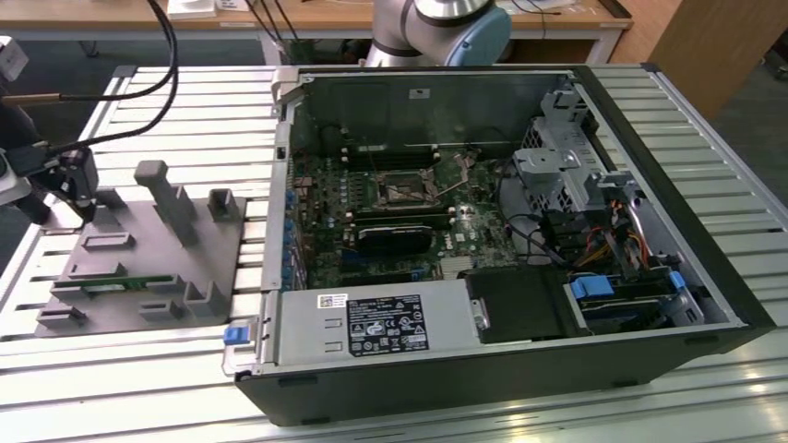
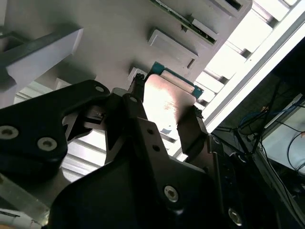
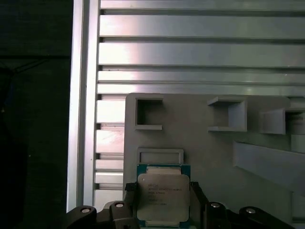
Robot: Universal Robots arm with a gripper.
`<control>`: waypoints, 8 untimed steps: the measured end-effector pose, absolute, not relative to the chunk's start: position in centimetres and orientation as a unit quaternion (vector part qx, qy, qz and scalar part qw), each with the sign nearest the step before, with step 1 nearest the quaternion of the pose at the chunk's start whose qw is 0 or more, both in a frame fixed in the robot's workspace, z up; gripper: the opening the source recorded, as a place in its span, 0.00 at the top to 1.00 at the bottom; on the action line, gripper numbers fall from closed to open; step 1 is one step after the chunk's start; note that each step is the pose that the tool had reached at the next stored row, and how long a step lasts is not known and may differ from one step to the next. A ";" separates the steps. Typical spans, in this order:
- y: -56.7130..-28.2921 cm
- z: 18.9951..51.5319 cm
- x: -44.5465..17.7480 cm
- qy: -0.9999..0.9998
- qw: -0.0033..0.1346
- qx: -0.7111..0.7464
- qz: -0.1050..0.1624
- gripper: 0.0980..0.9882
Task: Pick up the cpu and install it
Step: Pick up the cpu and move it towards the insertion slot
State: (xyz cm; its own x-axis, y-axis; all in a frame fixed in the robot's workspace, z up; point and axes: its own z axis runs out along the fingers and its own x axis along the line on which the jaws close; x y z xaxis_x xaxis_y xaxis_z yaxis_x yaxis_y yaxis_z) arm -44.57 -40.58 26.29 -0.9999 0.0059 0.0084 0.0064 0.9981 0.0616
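Clamping the small flat square cpu [image 3: 162, 200] with its silver-grey metal top at the grey plastic fixture plate [image 3: 214, 148]

In both wrist views we see the black gripper [image 3: 162, 187] with its two fingers [image 3: 130, 195] pressed against opposite edges of the cpu. The metal top faces the first wrist camera, and a green rim shows around it. The cpu appears just beside a shallow rectangular pocket of the plate. It hangs clear above the plate.

In the exterior view we find the gripper at the exterior view's left, over the plate, which lies on the slatted aluminium table [image 1: 185, 111]. A long green memory stick [image 1: 124, 283] lies in one of the plate's holders. The open black computer case [image 1: 689, 305] stands at the exterior view's right, well apart from the gripper. Its square socket frame [image 1: 403, 192] shows on the motherboard.
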 end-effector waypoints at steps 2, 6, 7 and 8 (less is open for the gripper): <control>-40.6 26.5 -44.6 -1.000 0.004 -0.003 -0.031 0.52; -40.6 27.0 -44.6 -0.999 0.004 -0.003 -0.031 0.52; -40.6 27.1 -44.6 -0.999 0.004 -0.003 -0.032 0.52; -40.6 27.2 -44.6 -0.999 0.004 -0.003 -0.032 0.52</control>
